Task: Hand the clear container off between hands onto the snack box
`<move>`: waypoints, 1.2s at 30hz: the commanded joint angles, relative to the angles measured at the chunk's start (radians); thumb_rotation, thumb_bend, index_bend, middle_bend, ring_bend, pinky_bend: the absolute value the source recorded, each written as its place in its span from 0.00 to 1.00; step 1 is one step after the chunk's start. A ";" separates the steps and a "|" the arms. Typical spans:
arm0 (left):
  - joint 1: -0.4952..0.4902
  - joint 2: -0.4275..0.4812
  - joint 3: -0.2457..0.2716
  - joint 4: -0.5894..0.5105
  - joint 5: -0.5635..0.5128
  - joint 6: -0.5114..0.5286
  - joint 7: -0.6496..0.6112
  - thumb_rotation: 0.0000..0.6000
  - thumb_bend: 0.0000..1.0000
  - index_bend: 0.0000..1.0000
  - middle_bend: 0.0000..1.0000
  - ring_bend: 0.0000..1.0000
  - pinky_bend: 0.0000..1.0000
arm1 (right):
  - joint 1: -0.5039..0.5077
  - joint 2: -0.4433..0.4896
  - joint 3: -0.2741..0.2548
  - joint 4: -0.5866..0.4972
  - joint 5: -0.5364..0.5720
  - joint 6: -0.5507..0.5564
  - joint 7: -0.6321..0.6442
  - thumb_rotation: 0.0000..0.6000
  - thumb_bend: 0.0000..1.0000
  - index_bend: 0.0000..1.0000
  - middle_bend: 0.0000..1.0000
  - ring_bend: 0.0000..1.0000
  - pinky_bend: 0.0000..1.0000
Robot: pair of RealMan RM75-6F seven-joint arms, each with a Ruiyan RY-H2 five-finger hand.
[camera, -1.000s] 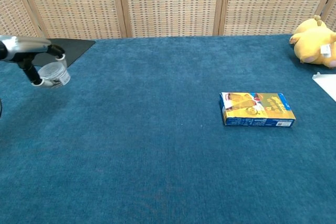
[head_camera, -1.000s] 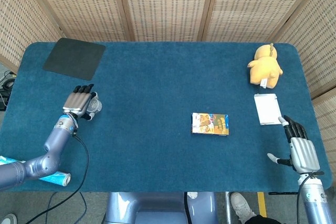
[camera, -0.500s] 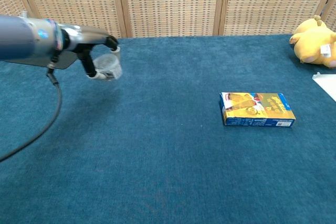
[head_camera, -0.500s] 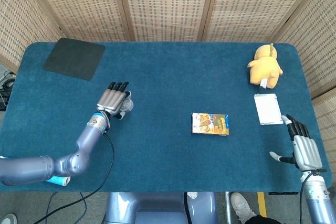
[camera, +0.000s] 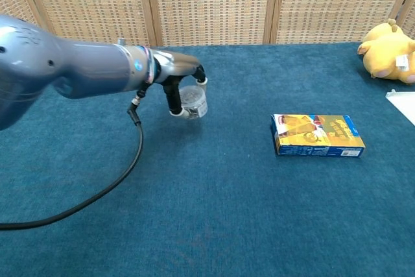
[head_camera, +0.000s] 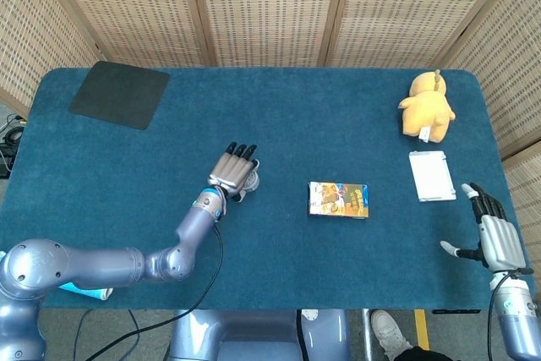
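Note:
My left hand (head_camera: 233, 171) (camera: 178, 84) grips the small clear container (camera: 193, 102) (head_camera: 250, 180) from the left and holds it just over the blue cloth, left of the snack box. The snack box (head_camera: 338, 199) (camera: 316, 135) lies flat, yellow and blue, a little right of the table's centre. My right hand (head_camera: 493, 235) hovers open, fingers spread, off the table's front right corner. It shows only in the head view.
A yellow plush toy (head_camera: 427, 105) (camera: 388, 50) sits at the back right with a white card (head_camera: 430, 176) in front of it. A black mat (head_camera: 120, 93) lies at the back left. A black cable (camera: 97, 192) trails from my left arm.
My left arm has swept rightwards across the table, carrying the clear container from the left side towards the snack box. My right hand has drifted slightly towards the right.

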 commanded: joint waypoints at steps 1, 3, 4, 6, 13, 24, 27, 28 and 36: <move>-0.027 -0.040 -0.004 0.040 -0.010 -0.023 0.007 1.00 0.46 0.44 0.00 0.00 0.00 | 0.001 -0.002 0.001 0.005 0.003 -0.004 0.002 1.00 0.00 0.04 0.00 0.00 0.00; -0.033 -0.056 -0.004 0.054 -0.007 -0.030 0.003 1.00 0.45 0.44 0.00 0.00 0.00 | 0.002 -0.002 0.001 0.007 0.006 -0.008 0.003 1.00 0.00 0.04 0.00 0.00 0.00; -0.036 -0.064 -0.003 0.063 -0.007 -0.035 0.002 1.00 0.45 0.43 0.00 0.00 0.00 | 0.002 -0.003 0.001 0.008 0.007 -0.010 0.004 1.00 0.00 0.04 0.00 0.00 0.00; -0.045 -0.085 0.000 0.087 -0.007 -0.044 0.001 1.00 0.45 0.42 0.00 0.00 0.00 | 0.002 -0.003 0.002 0.011 0.010 -0.013 0.008 1.00 0.00 0.04 0.00 0.00 0.00; -0.063 -0.138 -0.001 0.150 -0.003 -0.069 -0.011 1.00 0.44 0.37 0.00 0.00 0.00 | 0.001 -0.005 0.005 0.018 0.013 -0.012 0.016 1.00 0.00 0.04 0.00 0.00 0.00; -0.062 -0.141 0.005 0.154 0.025 -0.111 -0.058 0.89 0.24 0.00 0.00 0.00 0.00 | 0.000 -0.006 0.007 0.021 0.014 -0.015 0.025 1.00 0.00 0.04 0.00 0.00 0.00; -0.049 -0.123 -0.002 0.125 0.055 -0.099 -0.089 0.87 0.24 0.00 0.00 0.00 0.00 | 0.001 -0.006 0.007 0.022 0.015 -0.017 0.026 1.00 0.00 0.04 0.00 0.00 0.00; -0.042 -0.114 -0.006 0.111 0.068 -0.092 -0.102 0.88 0.24 0.00 0.00 0.00 0.00 | 0.001 -0.006 0.006 0.023 0.015 -0.018 0.025 1.00 0.00 0.04 0.00 0.00 0.00; 0.055 -0.004 0.012 -0.050 0.232 0.046 -0.185 0.87 0.24 0.00 0.00 0.00 0.00 | 0.001 -0.010 0.006 0.026 0.016 -0.017 0.015 1.00 0.00 0.04 0.00 0.00 0.00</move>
